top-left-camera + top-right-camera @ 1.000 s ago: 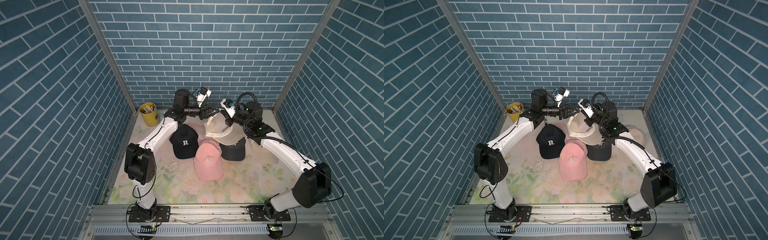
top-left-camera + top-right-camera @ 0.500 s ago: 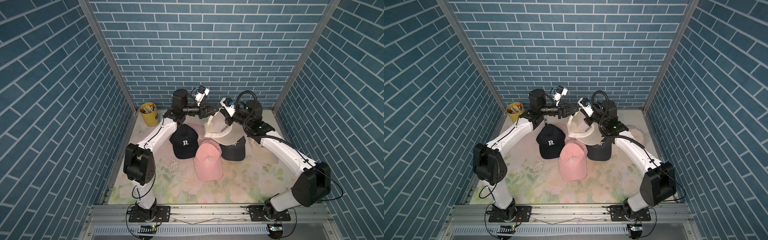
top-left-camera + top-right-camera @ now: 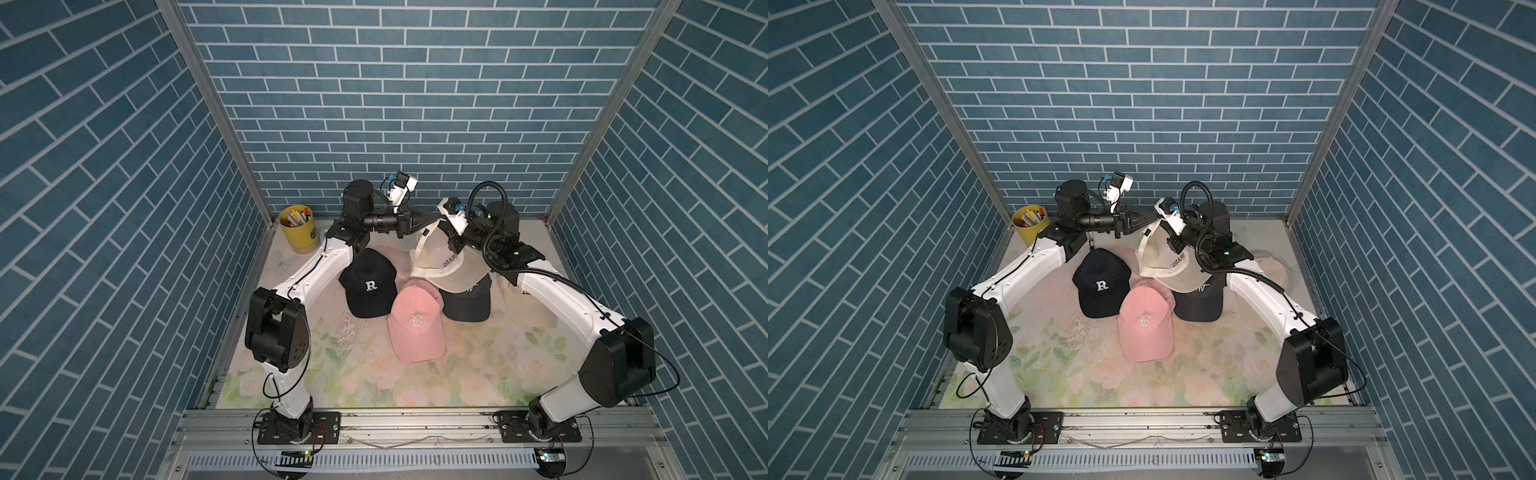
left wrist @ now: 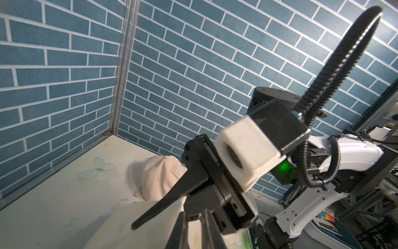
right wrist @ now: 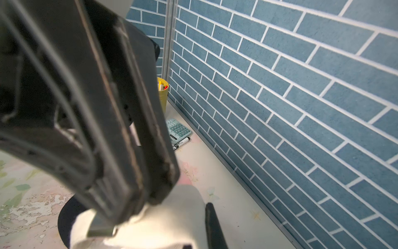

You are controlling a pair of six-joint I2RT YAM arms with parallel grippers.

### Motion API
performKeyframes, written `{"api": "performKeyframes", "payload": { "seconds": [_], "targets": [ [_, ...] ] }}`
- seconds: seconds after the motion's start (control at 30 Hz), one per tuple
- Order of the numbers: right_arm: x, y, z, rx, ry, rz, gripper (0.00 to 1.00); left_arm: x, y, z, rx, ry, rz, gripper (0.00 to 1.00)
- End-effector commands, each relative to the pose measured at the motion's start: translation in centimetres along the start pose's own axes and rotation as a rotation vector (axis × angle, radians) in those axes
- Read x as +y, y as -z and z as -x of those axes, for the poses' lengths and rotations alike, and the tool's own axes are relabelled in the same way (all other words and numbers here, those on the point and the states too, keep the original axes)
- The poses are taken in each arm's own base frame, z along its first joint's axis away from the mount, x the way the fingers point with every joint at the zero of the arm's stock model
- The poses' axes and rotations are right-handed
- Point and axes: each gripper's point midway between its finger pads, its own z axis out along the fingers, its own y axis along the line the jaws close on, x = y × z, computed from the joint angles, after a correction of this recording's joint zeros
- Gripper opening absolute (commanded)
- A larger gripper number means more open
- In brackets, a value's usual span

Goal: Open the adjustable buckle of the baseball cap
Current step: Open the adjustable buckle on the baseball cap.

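Cream cap (image 3: 451, 268) held raised above counter (image 3: 365, 374), toward back wall, over dark cap (image 3: 465, 305). Right fingers (image 4: 159, 205) clamped on cap fabric. Left fingers (image 3: 424, 216) reach in level, nearly together, closing on metal buckle (image 5: 101, 230) on back strap.

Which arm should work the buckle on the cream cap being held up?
Left, probably. The right gripper is shut on the cream cap, holding it up, while the left gripper has its tips right at the cap's back strap.
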Motion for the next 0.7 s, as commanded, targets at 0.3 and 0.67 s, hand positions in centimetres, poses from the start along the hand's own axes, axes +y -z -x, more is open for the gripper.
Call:
{"api": "performKeyframes", "payload": {
  "seconds": [0.3,0.67],
  "targets": [
    [0.2,0.8,2.7,-0.062,0.035,0.036,0.0,0.3,0.4,-0.2,0.027,-0.016,0.025,0.51],
    [0.3,1.4,2.6,-0.035,0.09,0.03,0.0,2.1,0.2,-1.0,0.061,0.065,0.014,0.55]
  ]
}}
